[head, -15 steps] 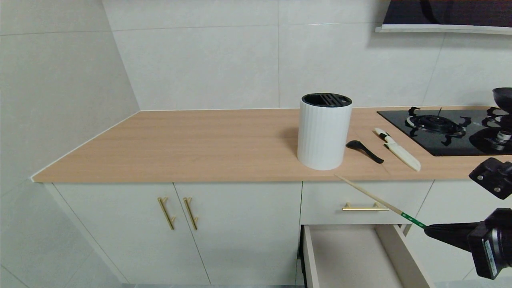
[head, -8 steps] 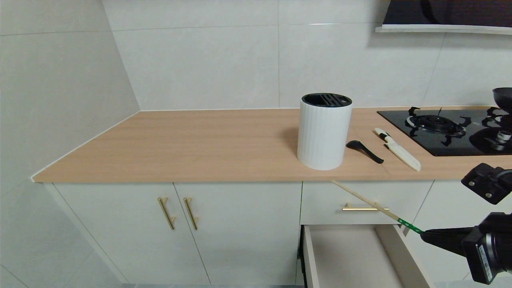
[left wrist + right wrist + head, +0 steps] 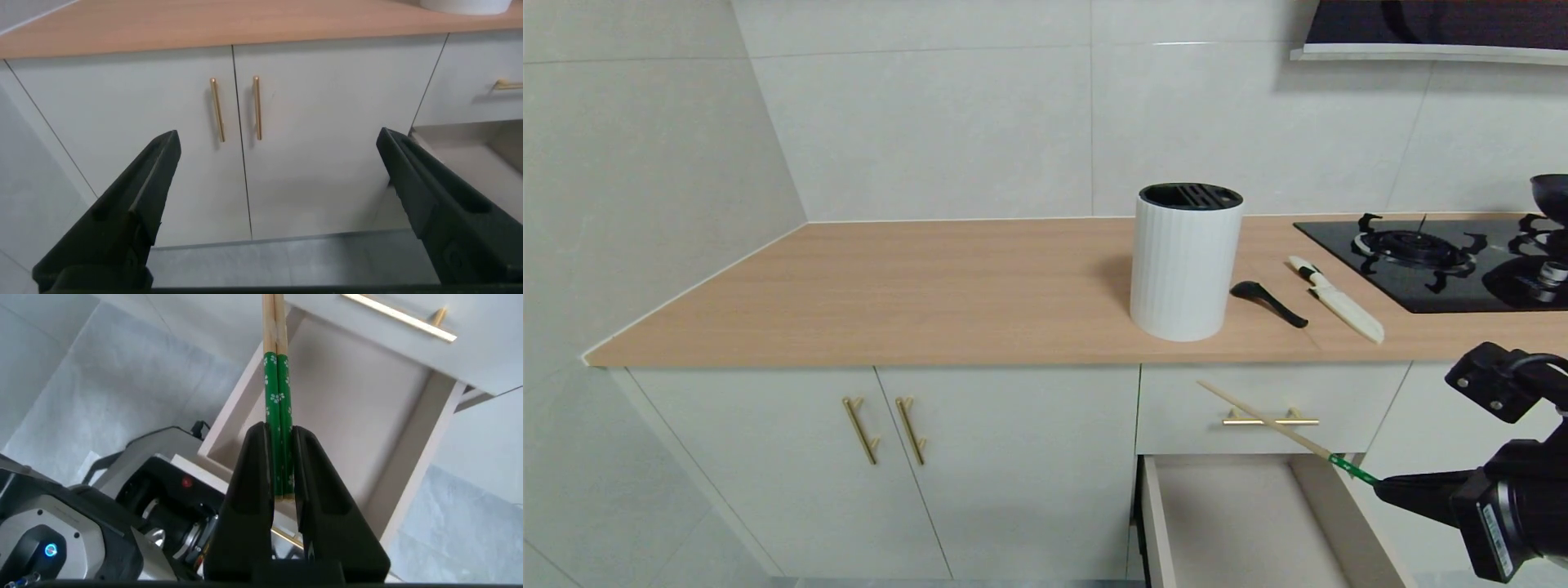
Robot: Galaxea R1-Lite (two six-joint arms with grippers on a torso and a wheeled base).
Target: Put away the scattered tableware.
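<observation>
The pair of chopsticks (image 3: 1266, 423) was held at its green-banded end by the fingers (image 3: 257, 482) of the right gripper (image 3: 1380, 483), which were closed narrowly on it, in the air before the cabinet and over the open drawer (image 3: 1225, 523). The long free ends were pointed up toward the gold handle (image 3: 1270, 421) of the shut drawer above.

The grip was judged the weak point. With the sticks pinched so far from their middle, they could be levered out or split apart if their tips were knocked against that handle or the drawer front on the way down. If they were released too high, or at this slant, they could be bounced over the drawer wall onto the floor.

The left gripper (image 3: 276, 147) was seen with its fingers spread wide and empty, low before the cabinet doors (image 3: 245, 163). A black spoon (image 3: 1267, 300) and a knife (image 3: 1339, 300) were seen lying on the tabletop (image 3: 931, 294) beside the white holder (image 3: 1184, 265), so the task was judged far from done.
</observation>
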